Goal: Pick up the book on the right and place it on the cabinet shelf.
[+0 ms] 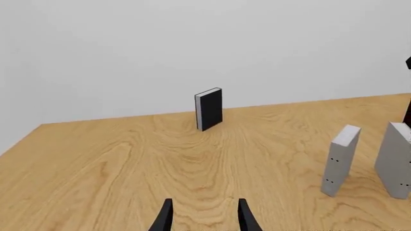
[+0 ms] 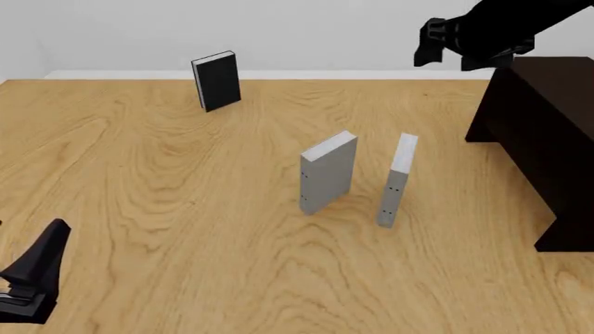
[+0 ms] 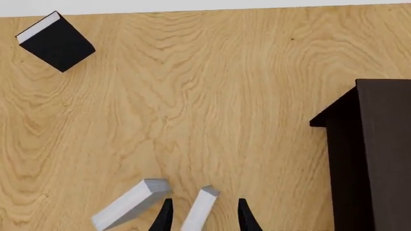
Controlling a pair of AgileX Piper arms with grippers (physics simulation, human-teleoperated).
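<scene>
The book [image 2: 397,181], thin and light grey with a white top edge and dark dots on its spine, stands upright on the table right of centre. It also shows in the left wrist view [image 1: 393,161] and the right wrist view [image 3: 200,208]. The dark cabinet shelf [image 2: 547,132] stands at the right edge and shows in the right wrist view [image 3: 376,159]. My right gripper [image 3: 204,219] is open and empty, held high over the table, with the book below it between the fingers in its view. My left gripper [image 1: 204,216] is open and empty, low at the near left [image 2: 33,275].
A thicker grey book [image 2: 327,172] stands just left of the thin one, a small gap apart. A black book [image 2: 215,80] stands at the far left-centre. The right arm [image 2: 478,31] hangs above the cabinet's far corner. The wooden table [image 2: 167,209] ends at a white wall.
</scene>
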